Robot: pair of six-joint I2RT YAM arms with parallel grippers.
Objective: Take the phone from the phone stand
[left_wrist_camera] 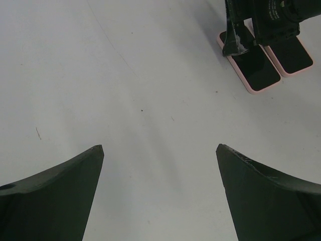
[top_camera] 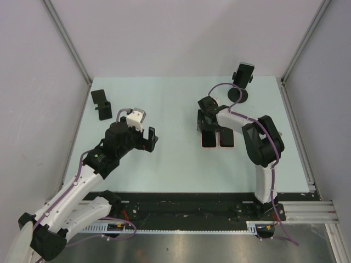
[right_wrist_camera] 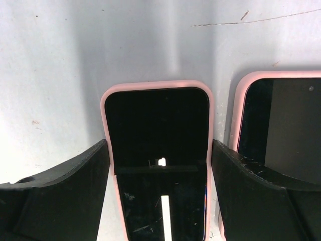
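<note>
A black phone (top_camera: 243, 74) sits upright on a black round-based phone stand (top_camera: 239, 95) at the back right of the table. Two phones in pink cases lie flat side by side mid-table: the left one (top_camera: 209, 140) (right_wrist_camera: 156, 125) and the right one (top_camera: 226, 138) (right_wrist_camera: 281, 125). My right gripper (top_camera: 207, 125) (right_wrist_camera: 159, 143) is down over the left pink phone, its fingertips against both long sides with no gap showing. My left gripper (top_camera: 143, 137) (left_wrist_camera: 159, 148) is open and empty over bare table, left of the phones.
A second, empty black stand (top_camera: 101, 104) stands at the back left. The left wrist view shows both pink phones (left_wrist_camera: 255, 68) and the right gripper's body (left_wrist_camera: 261, 20) at upper right. Grey walls enclose the table (top_camera: 175, 170) on three sides.
</note>
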